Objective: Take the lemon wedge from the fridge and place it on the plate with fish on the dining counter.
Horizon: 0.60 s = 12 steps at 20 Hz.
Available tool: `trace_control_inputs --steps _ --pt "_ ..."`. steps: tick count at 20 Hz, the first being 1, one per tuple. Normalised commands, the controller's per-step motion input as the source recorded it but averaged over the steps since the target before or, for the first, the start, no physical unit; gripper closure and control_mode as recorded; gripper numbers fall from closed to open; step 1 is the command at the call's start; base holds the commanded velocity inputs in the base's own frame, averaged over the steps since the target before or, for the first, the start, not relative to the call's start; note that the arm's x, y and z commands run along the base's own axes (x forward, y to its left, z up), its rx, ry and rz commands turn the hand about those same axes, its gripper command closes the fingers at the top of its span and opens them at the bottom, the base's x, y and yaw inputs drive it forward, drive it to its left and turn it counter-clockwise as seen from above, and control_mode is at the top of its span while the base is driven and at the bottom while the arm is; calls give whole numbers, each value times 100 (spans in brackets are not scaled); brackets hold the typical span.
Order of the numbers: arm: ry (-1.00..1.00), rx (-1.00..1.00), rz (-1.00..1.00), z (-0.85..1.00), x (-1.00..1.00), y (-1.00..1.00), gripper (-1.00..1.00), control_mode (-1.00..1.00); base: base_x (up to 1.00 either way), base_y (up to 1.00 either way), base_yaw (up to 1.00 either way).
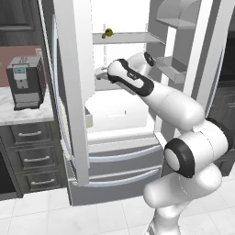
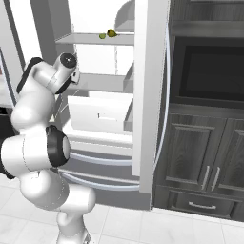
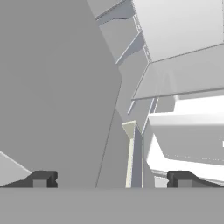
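The white robot arm [image 1: 183, 133] reaches into the open fridge [image 1: 119, 156], its gripper [image 3: 111, 179] spread wide and empty below the upper shelf where the lemon wedge [image 2: 102, 35] sits ungrasped, so pickup and delivery both remain.

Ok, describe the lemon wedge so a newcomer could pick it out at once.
Find the open fridge and look inside at the upper white shelf, above the white drawer. Set back from that shelf's front edge lie two small items side by side. The lemon wedge is the tiny plain yellow-green piece; its neighbour, the round fruit, is larger and yellow with dark patches.
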Motion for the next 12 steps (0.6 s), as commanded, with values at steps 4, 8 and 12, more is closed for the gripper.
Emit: trace_control_inputs --steps 4,8,12 --pt "0 0 6 -15 65 54 -100 -100 0 0 0" --pt "0 0 6 -8 46 70 -100 -100 0 0 0" --pt "-2 0 6 -1 18 100 -100 -100 0 0 0"
